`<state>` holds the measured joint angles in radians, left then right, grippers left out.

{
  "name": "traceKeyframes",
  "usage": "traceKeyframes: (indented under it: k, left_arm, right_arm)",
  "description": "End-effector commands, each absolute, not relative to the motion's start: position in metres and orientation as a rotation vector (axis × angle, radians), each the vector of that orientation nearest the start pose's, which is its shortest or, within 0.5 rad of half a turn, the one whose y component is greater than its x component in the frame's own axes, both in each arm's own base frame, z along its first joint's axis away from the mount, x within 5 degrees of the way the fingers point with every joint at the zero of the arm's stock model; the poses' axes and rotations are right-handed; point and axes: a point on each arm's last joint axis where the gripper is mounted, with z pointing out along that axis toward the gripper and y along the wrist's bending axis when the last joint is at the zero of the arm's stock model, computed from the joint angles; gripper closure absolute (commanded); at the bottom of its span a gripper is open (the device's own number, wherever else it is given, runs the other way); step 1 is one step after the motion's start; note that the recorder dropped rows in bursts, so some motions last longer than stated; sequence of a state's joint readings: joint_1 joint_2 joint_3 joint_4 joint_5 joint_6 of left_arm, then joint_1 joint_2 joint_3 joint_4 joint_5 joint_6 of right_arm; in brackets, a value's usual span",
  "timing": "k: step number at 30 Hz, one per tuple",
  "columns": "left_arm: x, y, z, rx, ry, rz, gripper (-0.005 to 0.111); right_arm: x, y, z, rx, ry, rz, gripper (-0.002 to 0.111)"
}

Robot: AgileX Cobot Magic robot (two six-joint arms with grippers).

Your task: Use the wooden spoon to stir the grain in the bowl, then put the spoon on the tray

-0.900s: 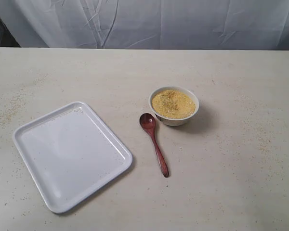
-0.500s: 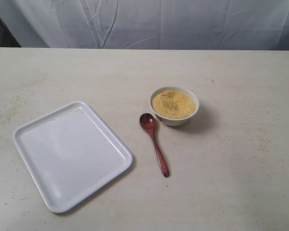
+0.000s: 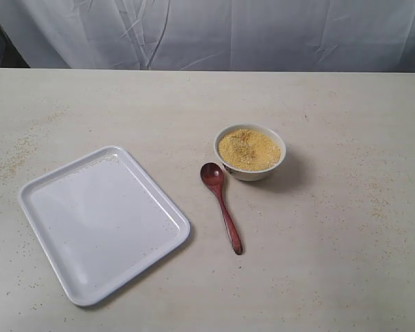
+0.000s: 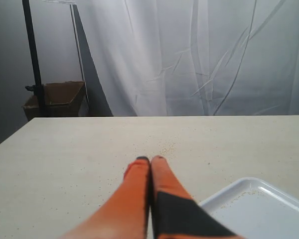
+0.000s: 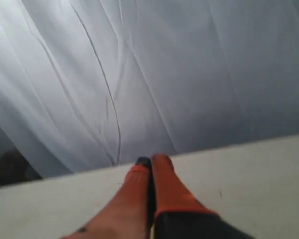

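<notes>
Across the whole view, a pale table [image 3: 346,277], with a white curtain [image 3: 228,34] hung behind its far edge. At the near left, flat and turned a little askew, the tray [image 3: 100,221], bare except for a few stray granules. Right of centre, upright and well apart from the tray, the bowl [image 3: 254,173], filled almost to the rim with the grain [image 3: 249,149]. Just beside the bowl on its near left, between bowl and tray, the wooden spoon [image 3: 221,204]: round head toward the bowl, slim handle pointing near and slightly right. Impossible to tell whether head and bowl touch. Probably light and stiff, with a smooth finish that may slip between hard pads, and lying flat, so not easy to get under. Best taken across the handle, about its middle or somewhat toward the tail, to leave the head free for stirring. Needs gentle strokes, since loose grain probably spills easily and a small ceramic bowl probably slides or chips. Seen only in the wrist views, the left gripper [image 4: 150,160] and the right gripper [image 5: 150,160], each with jaws pressed together and nothing between. No arm in the exterior view, so cannot say how far from the spoon. Cut off in the left wrist view, all but one corner of the tray. Too faint to read, the dark pattern on the bowl.
</notes>
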<state>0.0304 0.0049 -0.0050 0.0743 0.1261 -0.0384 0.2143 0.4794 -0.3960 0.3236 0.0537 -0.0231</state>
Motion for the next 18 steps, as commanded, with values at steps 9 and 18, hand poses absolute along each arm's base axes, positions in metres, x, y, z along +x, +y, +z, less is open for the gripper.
traceKeyframes:
  k: [9,18]
  left_arm:
    - [0.056,0.002,0.202,-0.005,1.610,0.049,0.106]
    - [0.056,0.002,0.202,-0.005,1.610,0.049,0.106]
  right_arm:
    - [0.208,0.144,0.202,-0.449,2.342,0.431,0.109]
    - [0.233,0.213,0.143,-0.739,2.553,0.373,0.054]
